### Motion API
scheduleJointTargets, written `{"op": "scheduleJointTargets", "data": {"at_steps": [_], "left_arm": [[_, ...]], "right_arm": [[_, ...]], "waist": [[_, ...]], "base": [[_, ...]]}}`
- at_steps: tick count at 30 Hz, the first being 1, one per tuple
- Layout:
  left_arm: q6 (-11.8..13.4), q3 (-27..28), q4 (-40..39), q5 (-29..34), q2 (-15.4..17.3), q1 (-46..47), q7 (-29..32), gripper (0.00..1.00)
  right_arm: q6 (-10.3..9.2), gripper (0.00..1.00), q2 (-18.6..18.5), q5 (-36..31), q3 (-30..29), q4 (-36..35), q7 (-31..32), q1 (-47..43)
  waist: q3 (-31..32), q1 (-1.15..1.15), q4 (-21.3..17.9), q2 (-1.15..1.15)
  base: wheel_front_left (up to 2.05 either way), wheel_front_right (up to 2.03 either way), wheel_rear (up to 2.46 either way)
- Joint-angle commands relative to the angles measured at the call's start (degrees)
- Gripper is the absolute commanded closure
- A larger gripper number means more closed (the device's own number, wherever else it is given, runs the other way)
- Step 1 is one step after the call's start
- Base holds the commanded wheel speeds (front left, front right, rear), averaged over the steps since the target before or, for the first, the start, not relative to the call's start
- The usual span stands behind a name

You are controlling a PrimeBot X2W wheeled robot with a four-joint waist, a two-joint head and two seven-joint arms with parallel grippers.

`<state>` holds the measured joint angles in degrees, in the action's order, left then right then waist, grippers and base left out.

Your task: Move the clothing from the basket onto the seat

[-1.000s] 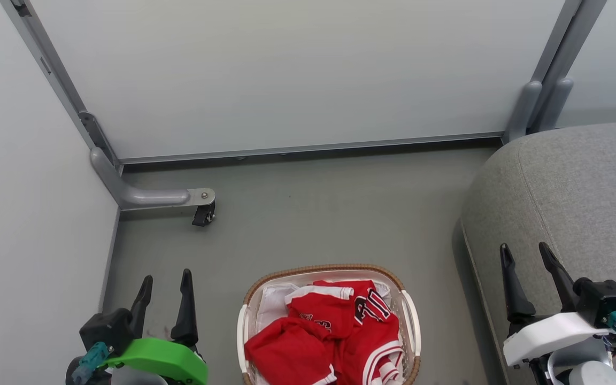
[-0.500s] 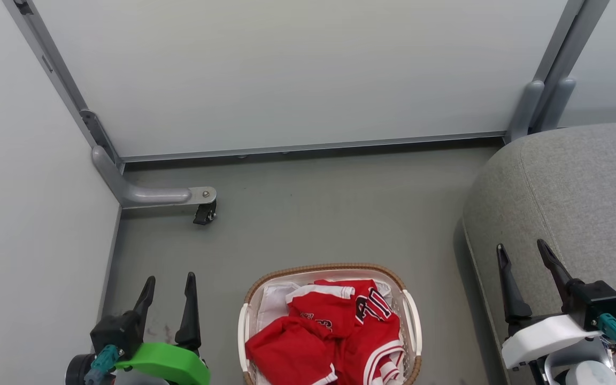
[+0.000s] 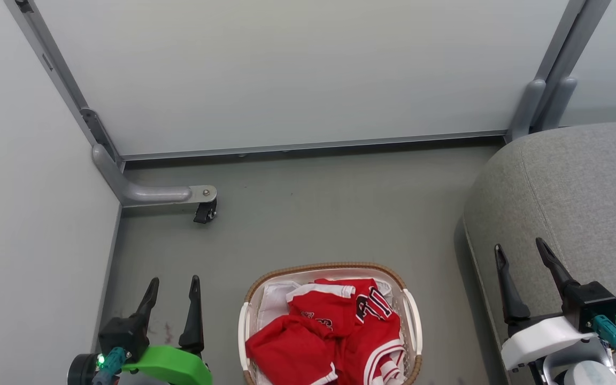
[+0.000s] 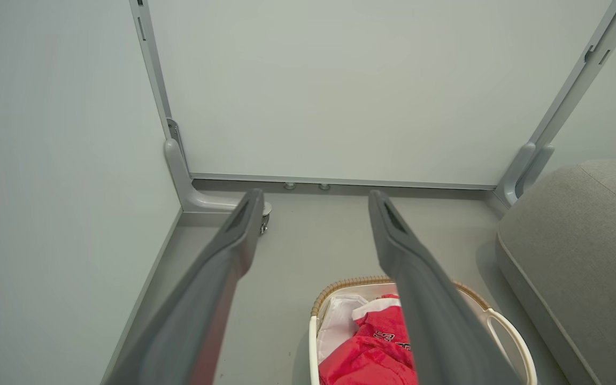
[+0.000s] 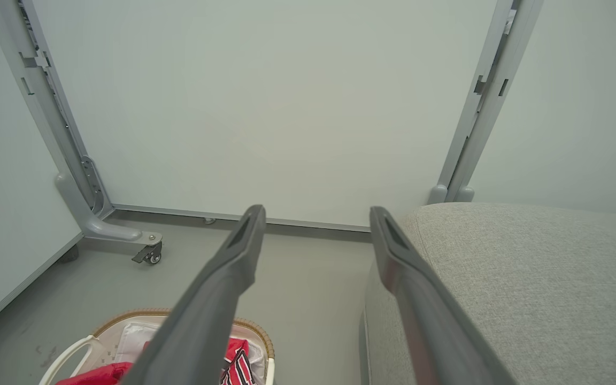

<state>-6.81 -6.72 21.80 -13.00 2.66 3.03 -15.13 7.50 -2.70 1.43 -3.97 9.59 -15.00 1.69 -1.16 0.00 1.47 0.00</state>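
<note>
Red clothing (image 3: pixel 313 347) in basket (image 3: pixel 329 266), between spread left pincer (image 3: pixel 175 279) and right pincer (image 3: pixel 518 244)

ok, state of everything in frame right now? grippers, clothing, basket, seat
basket: upright on the floor, loaded.
clothing: crumpled, inside the basket, not grasped.
seat: no clothing on the visible part.
left gripper: open, empty, left of the basket.
right gripper: open, empty, by the seat's edge.
</note>
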Motion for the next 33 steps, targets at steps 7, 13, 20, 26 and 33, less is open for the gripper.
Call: {"op": "scheduleJointTargets", "data": {"at_steps": [7,13,20,26,33], "left_arm": [[-0.3,0.1,0.1,0.4,0.4,-0.1,0.0,0.0],[-0.2,-0.2,0.1,0.4,0.4,0.0,0.0,0.0],[-0.4,-0.8,0.1,1.7,0.4,1.5,0.0,0.0],[-0.6,-2.4,0.9,4.7,0.4,6.9,0.0,0.0],[-0.8,-9.6,5.2,6.6,2.1,18.2,0.0,0.0]], "right_arm": [[-0.02,0.0,-0.3,0.3,-0.1,-0.2,-0.3,-0.8],[-0.02,0.0,-0.3,0.2,-0.2,-0.3,-0.3,-0.8],[-0.02,0.0,-0.3,0.0,0.1,-0.9,-0.3,0.5],[-0.02,0.0,-0.3,0.1,0.5,-2.2,-0.3,3.4],[-0.02,0.0,-0.3,1.3,0.7,-4.6,-0.2,9.3]], "waist": [[-0.1,0.0,-0.1,0.0],[-0.3,0.0,-0.1,0.0],[-2.1,0.0,-0.6,0.0],[-7.4,0.0,-2.3,0.0],[-18.0,0.0,-5.3,0.0]], "base": [[0.0,0.0,0.0],[0.0,0.0,0.0],[0.0,0.0,0.0],[0.0,0.0,0.0],[0.0,0.0,0.0]]}}
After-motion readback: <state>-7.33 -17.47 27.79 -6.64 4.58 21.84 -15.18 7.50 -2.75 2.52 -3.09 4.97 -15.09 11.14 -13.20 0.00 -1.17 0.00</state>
